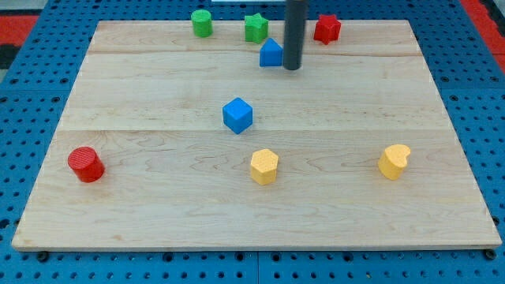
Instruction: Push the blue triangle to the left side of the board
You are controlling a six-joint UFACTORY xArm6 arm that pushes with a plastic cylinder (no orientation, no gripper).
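My tip (292, 68) rests on the wooden surface (158, 205) near its 12 o'clock edge, touching the blue triangle (271, 54) from that block's 3 o'clock side. I carry no hand, only a bare rod. A green star (255, 28) sits at the triangle's 11 o'clock and a blue cube (237, 115) at its 7 o'clock.

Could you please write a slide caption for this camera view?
My tip rests just right of the blue triangle near the board's top edge.
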